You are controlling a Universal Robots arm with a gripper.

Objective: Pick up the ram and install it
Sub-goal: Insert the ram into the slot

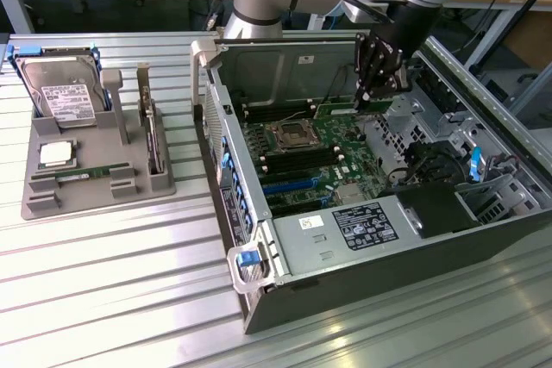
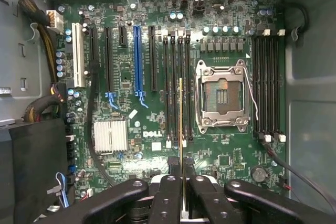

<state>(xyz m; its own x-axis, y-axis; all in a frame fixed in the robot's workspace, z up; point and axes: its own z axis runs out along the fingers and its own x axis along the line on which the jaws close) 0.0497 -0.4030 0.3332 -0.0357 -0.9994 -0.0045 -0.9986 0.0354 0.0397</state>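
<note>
- Inside the open case (image 1: 259,286), the motherboard (image 2: 131,108) lay exposed, its slots (image 2: 176,87) unfilled.
- Above it hung the gripper (image 2: 182,182), jaws pinching the ram.
- Edge-on, the ram (image 2: 181,124) was lifted but not yet seated.

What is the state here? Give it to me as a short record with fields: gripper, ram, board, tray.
gripper: gripper shut on the ram, inside the open computer case
ram: ram seen edge-on between the fingers, running parallel to the memory slots, above the motherboard
board: processor socket empty; memory slots on both sides of it unfilled
tray: grey tray at the exterior view's left holds a hard drive, a processor chip and another memory stick
</note>
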